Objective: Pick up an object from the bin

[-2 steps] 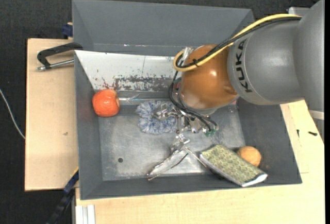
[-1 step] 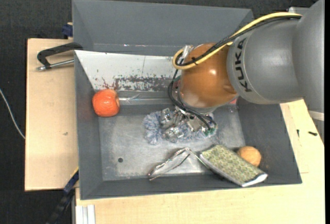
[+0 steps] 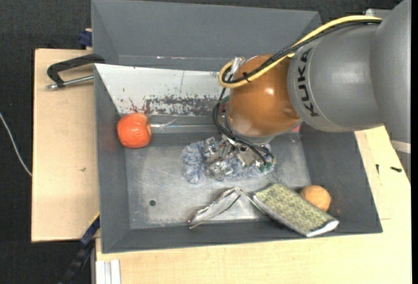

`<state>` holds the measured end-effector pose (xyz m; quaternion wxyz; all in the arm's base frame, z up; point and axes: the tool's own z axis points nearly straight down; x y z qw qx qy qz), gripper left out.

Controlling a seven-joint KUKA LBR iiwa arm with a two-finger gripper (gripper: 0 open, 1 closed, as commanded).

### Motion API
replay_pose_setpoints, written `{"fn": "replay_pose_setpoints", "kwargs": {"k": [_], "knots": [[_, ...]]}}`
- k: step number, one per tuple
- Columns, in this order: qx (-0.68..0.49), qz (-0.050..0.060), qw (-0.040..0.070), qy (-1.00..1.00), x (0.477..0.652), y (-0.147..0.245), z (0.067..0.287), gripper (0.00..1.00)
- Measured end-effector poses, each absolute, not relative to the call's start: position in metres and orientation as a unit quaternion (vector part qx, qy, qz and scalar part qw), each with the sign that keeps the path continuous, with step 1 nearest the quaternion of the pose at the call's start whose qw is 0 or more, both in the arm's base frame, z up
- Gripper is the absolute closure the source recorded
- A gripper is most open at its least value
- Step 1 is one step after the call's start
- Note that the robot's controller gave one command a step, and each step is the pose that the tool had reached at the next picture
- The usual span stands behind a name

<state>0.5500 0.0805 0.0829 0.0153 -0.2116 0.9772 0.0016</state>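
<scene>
— Blue-grey crumpled cloth [image 3: 194, 162], where is it?
— Middle of the bin [image 3: 150, 178], and my gripper [image 3: 232, 157] sits right over it. I cannot tell whether the gripper is open or holding anything.

Bin [image 3: 196, 28] fills the middle of the frame. Arm [image 3: 339, 80] enters from the upper right and comes down over the bin's centre.

Pincer [image 3: 228, 158] at frame centre, down on a crumpled cloth [image 3: 194, 162]. Cloth spreads left and right from under it, mid-floor.

Large ball [image 3: 134, 130] left of centre, against the left wall, well apart from the cloth.

Bent strip [image 3: 215, 205] below the cloth, near the front wall, lying slantwise.

Flat pad [image 3: 294, 209] at lower right, just beside the strip's right end, its far corner at the front wall.

Small ball [image 3: 317, 197] in the lower right corner, touching the pad's upper right edge.
</scene>
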Motion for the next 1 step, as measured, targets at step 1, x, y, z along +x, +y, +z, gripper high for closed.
{"fn": "replay_pose_setpoints", "kwargs": {"k": [1], "knots": [[-0.222, 0.001, 0.004, 0.975, 0.5495, 0.0984, 0.2401, 1.00]]}}
